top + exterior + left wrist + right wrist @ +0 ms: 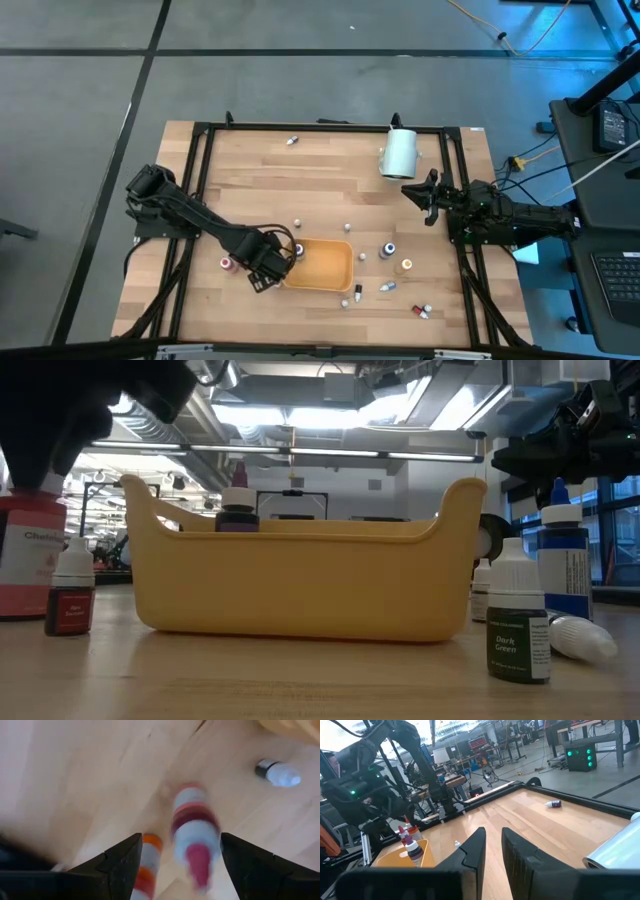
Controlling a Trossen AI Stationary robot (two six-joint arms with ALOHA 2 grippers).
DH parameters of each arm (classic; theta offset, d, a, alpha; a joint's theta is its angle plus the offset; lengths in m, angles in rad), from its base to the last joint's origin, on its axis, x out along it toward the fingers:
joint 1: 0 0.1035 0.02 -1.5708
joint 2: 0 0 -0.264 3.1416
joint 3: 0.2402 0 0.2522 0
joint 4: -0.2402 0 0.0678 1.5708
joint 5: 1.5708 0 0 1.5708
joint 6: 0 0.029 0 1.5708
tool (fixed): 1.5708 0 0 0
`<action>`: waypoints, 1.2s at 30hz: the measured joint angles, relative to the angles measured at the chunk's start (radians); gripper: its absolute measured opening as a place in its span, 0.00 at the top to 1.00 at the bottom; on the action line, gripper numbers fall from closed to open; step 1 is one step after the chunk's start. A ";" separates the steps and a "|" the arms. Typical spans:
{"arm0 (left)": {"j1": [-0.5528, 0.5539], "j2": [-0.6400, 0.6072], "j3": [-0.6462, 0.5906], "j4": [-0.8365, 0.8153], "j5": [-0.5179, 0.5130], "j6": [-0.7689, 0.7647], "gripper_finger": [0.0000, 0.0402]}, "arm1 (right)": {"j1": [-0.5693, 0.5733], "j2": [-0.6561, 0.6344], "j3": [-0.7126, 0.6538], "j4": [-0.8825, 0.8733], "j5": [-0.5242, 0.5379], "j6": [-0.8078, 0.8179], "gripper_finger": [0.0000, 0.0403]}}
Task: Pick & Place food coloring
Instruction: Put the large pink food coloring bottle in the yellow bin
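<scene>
Left end effector hovers with fingers spread, a red-capped food coloring bottle standing between them on the surface, lined up for grasping; the yellow tray lies just beside. Right end effector, closed and empty, waits well apart.

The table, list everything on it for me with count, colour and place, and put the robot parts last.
tray: one, orange-yellow, near the table's front middle.
food coloring bottles: about a dozen, mixed caps, scattered around the tray; one pink-capped to its left, blue and orange to its right, red front right, one lying alone at the far edge, one purple-capped in the tray.
white cylinder: one, lying at the far right.
table: one, light wood.
left gripper: open, at the tray's left end, over a red-tipped bottle.
right gripper: shut, waiting at the right edge.
</scene>
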 joint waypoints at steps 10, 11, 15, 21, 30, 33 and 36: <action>0.000 -0.004 -0.017 0.060 0.052 -0.003 0.43 | 0.000 0.000 0.000 0.000 0.001 -0.004 0.84; 0.000 -0.004 -0.017 0.065 0.052 -0.003 0.45 | 0.000 0.000 0.000 0.000 0.004 -0.004 0.84; 0.000 -0.004 -0.017 0.070 0.050 -0.003 0.54 | 0.000 0.000 0.000 0.000 0.006 -0.019 0.84; 0.000 -0.005 -0.016 0.069 0.034 0.005 0.68 | 0.000 0.000 0.000 0.000 0.006 -0.029 0.84; 0.000 -0.013 -0.014 0.063 0.030 0.049 0.71 | 0.000 0.000 0.000 0.000 0.007 -0.029 0.84; 0.000 -0.047 0.025 0.013 0.030 0.041 0.71 | 0.000 0.000 0.000 0.000 0.008 -0.028 0.84; 0.001 -0.082 0.085 -0.064 -0.022 0.044 0.71 | 0.000 0.000 0.000 0.001 0.010 -0.030 0.84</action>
